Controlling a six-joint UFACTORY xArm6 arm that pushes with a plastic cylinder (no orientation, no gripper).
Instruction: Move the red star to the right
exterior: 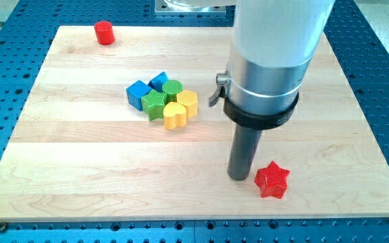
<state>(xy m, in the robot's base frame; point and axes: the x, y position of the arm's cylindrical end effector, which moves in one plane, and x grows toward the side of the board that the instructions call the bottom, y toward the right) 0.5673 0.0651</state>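
Observation:
The red star (272,180) lies on the wooden board (80,175) near the view's bottom right. My tip (239,177) rests on the board just to the left of the star, very close to it or touching its left edge. The wide white and silver arm body above hides part of the board behind it.
A cluster sits left of centre: a blue cube (138,93), a smaller blue block (159,81), a green cylinder (173,88), a green block (156,103), a yellow heart (175,115) and a yellow block (188,102). A red cylinder (104,32) stands at the top left.

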